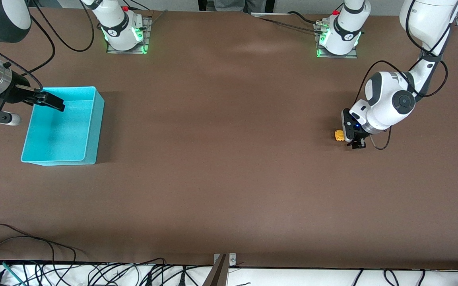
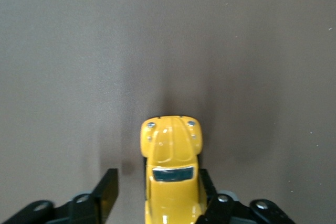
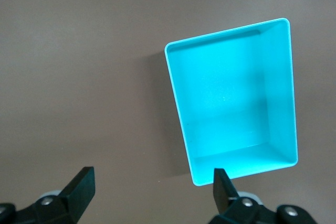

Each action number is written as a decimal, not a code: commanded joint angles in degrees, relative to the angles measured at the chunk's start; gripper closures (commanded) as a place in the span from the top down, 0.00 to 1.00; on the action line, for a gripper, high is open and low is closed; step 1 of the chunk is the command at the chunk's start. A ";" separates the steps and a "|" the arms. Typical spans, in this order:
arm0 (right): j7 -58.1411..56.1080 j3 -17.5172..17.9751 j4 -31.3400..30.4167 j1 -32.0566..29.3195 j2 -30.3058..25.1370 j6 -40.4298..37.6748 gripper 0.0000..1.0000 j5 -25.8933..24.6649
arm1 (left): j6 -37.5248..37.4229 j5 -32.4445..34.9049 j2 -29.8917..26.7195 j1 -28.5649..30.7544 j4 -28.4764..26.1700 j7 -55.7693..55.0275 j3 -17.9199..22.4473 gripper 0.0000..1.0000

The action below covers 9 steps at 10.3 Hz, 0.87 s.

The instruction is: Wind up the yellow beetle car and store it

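- Left gripper is low on the table at the left arm's end, fingers straddling the yellow beetle car; one finger apparently touches, the other stands apart.
- Right gripper waits spread wide near the turquoise bin.

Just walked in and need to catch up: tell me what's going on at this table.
The left gripper is down at the table around the yellow beetle car, near the left arm's end. One finger is against the car's side, while the other shows a gap, so the grip isn't complete. The right gripper waits open over the turquoise bin at the right arm's end. Nothing is in the bin.
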 commanded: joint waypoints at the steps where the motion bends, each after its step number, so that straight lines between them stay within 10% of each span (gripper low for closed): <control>1: 0.79 -0.28 -1.08 0.16 -0.84 0.27 1.00 0.72 | 0.43 -0.77 0.14 -0.24 0.28 1.69 0.04 0.15; 2: 0.79 -0.28 -1.35 0.16 -0.84 0.53 1.00 0.81 | 0.43 -0.77 0.06 -0.24 0.28 1.78 0.12 0.00; 9: 0.87 -0.19 -1.96 0.16 -0.40 1.59 1.00 0.81 | 0.26 7.49 0.06 -0.33 0.54 1.78 0.04 0.00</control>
